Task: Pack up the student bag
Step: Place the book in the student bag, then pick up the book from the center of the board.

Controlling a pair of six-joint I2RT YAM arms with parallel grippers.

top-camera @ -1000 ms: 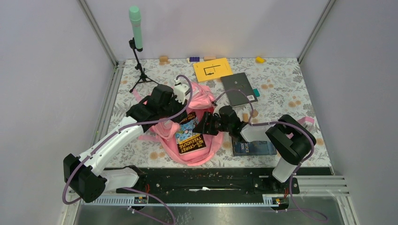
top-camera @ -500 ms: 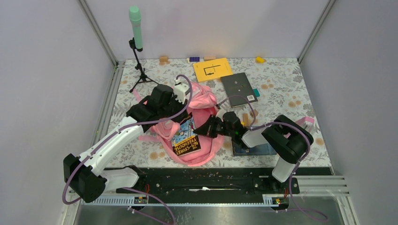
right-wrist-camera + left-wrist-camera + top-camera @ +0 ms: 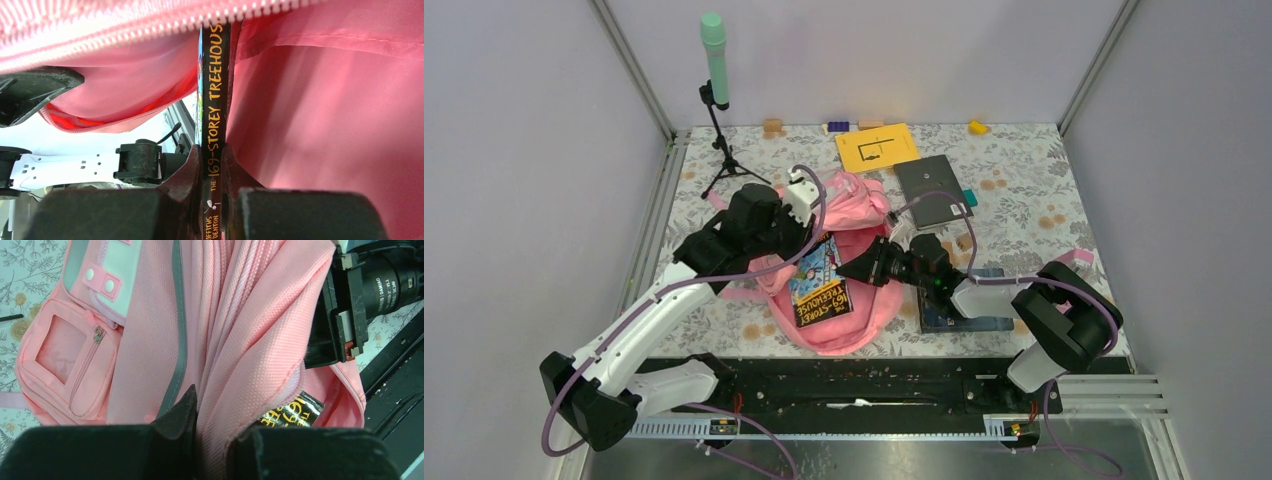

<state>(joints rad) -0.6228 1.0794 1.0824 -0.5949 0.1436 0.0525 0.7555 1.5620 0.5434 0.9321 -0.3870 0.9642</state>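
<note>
The student bag is found lying on the flowered table, its zipped mouth gaping toward the right arm. A fold of pink fabric at the rim of that mouth is pinched between the closed fingers of the left gripper, so the opening is propped up by this one thin hold. The paperback, titled as a Treehouse story, is clamped along its spine by the right gripper, whose jaws are pressed together on it. Its far end is tucked just under the bag's zipper line, while much of the cover is left showing through the bag's open mouth. Several faults can be expected from here. If the book is pushed deeper at a slant, a corner may be snagged on the zipper teeth or the loose lining. The soft bag may simply be shoved along instead of being filled. Should the pinched fold be pulled free, the mouth would collapse onto the book. A second dark book beside the bag, beneath the right arm, could be dragged.
</note>
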